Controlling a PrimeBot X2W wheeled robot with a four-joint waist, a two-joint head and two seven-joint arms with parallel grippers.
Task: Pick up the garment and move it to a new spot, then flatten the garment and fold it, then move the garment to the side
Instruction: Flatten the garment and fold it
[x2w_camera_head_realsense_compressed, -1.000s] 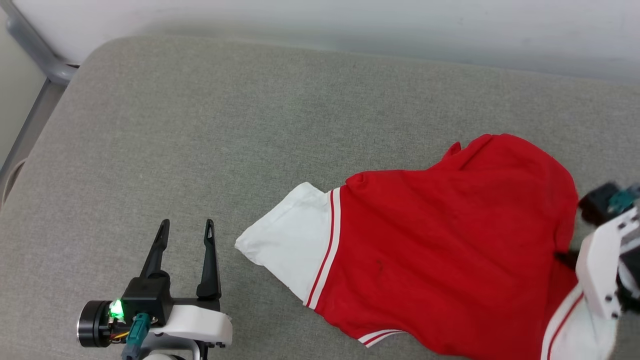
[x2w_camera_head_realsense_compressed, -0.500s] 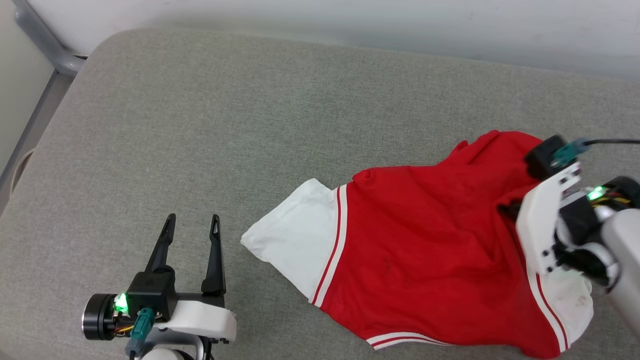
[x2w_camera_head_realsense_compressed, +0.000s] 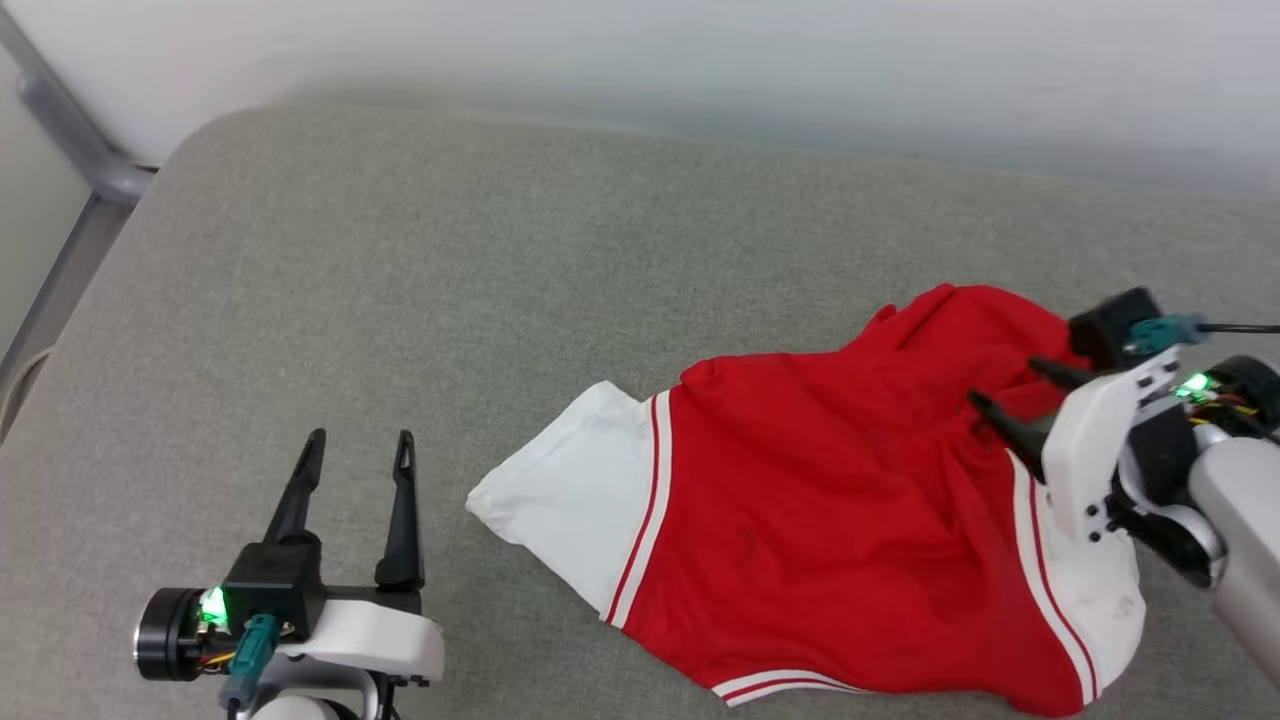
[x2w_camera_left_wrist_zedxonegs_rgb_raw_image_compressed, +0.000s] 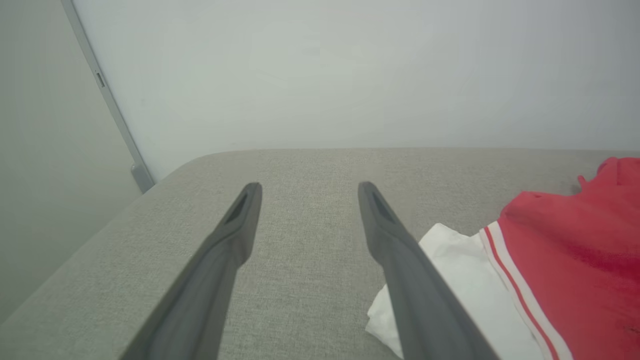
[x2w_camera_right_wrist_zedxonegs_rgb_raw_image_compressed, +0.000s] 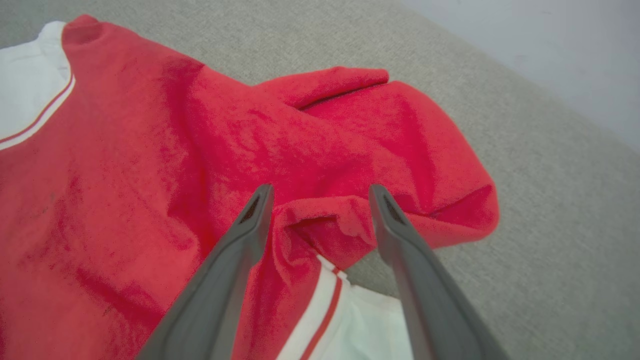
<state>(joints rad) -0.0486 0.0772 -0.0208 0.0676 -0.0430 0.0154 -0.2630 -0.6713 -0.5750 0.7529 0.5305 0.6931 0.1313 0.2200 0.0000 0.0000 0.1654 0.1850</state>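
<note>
Head view: unlike half a second ago, the right tool (x2w_camera_head_realsense_compressed: 1005, 383) no longer pinches the garment (x2w_camera_head_realsense_compressed: 820, 500). Its fingers are spread over a loose red fold at the garment's right end. The garment lies rumpled on the grey cushion (x2w_camera_head_realsense_compressed: 400, 300). The left tool (x2w_camera_head_realsense_compressed: 352, 448) sits open, just left of the garment. The right arm (x2w_camera_head_realsense_compressed: 1230, 500) covers some of the garment's right side, and the left wrist view cuts the garment off.

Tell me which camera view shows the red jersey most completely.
The head view: the garment lies almost whole on the cushion, both white sleeves visible. The right wrist view shows crumpled red folds close up; the left wrist view, one white sleeve and some red.
</note>
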